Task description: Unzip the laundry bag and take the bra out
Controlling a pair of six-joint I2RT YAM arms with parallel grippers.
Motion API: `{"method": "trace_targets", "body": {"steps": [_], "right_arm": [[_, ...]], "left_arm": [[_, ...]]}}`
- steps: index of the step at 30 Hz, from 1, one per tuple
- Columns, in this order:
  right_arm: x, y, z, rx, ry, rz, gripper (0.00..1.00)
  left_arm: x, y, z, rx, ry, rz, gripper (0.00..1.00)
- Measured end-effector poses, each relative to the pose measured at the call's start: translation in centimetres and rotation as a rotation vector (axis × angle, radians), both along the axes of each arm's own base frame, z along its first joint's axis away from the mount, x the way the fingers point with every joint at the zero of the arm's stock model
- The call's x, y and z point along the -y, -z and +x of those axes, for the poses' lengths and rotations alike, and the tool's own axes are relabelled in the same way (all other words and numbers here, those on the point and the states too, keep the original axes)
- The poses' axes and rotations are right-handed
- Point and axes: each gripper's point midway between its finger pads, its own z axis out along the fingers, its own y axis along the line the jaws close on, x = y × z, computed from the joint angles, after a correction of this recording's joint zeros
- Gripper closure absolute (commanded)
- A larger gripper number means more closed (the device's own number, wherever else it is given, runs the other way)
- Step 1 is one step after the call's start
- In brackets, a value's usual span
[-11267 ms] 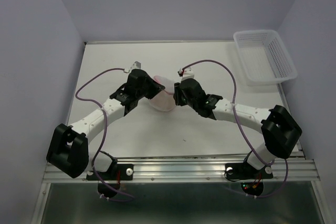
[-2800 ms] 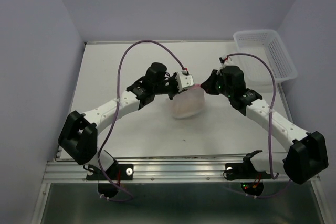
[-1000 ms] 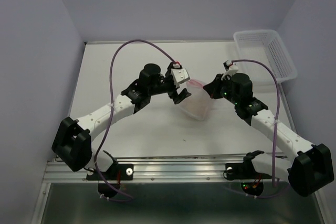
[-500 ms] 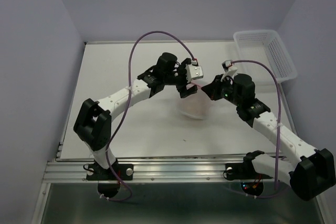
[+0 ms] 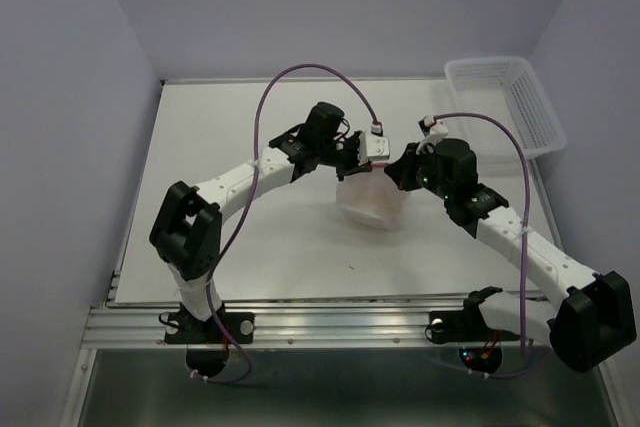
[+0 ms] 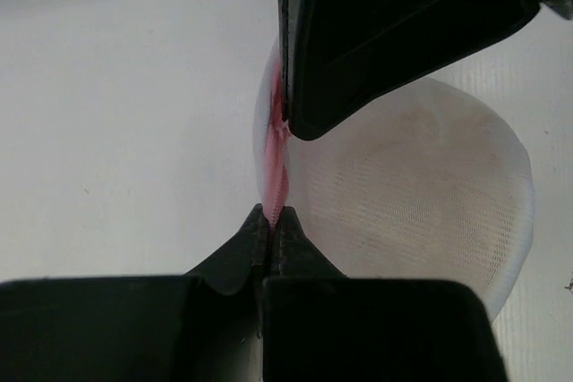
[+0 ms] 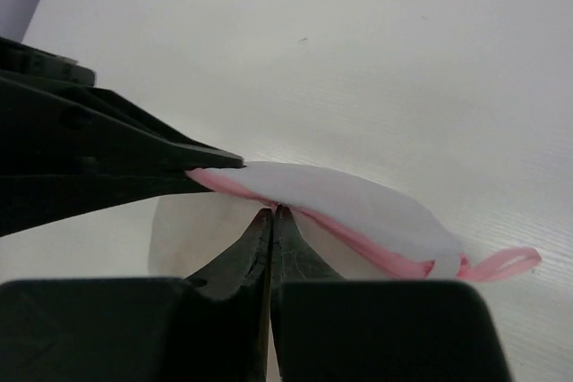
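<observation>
Top view: laundry bag (image 5: 372,205) sits approx. mid-way on the table (image 5: 250,247), between both arms. From here we cannot tell whether it rests on the surface or hangs.

L wrist cam adds detail: left gripper (image 6: 271,218) has its fingers pressed together on the pink trim (image 6: 276,176), w/ the translucent mesh dome spreading to the right. We see a faint beige tint through the mesh, too vague to call the bra.

R wrist cam: right gripper (image 7: 272,214) is likewise pinched onto that pink edge. A pink loop (image 7: 500,264) sticks out at right, seen in this view only.

Far right: white lattice basket (image 5: 505,107), well apart, top view only.
</observation>
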Motion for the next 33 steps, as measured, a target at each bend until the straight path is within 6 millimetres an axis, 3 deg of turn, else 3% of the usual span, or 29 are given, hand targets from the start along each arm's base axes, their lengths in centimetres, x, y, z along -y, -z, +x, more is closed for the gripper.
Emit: {"method": "trace_targets", "body": {"steps": [8, 15, 25, 33], "right_arm": [[3.3, 2.4, 1.0, -0.079, 0.165, -0.071, 0.99], [6.2, 3.0, 1.5, -0.116, 0.259, -0.059, 0.99], [4.5, 2.9, 1.7, -0.113, 0.128, -0.007, 0.99], [3.7, -0.2, 3.4, 0.092, -0.040, -0.008, 0.99]], "left_arm": [[-0.4, 0.5, -0.4, 0.004, 0.004, 0.008, 1.00], [-1.5, 0.1, -1.2, 0.039, -0.011, -0.004, 1.00], [-3.1, -0.6, -2.3, 0.125, -0.050, -0.036, 1.00], [-3.8, -2.5, 0.5, 0.221, -0.173, -0.047, 1.00]]}}
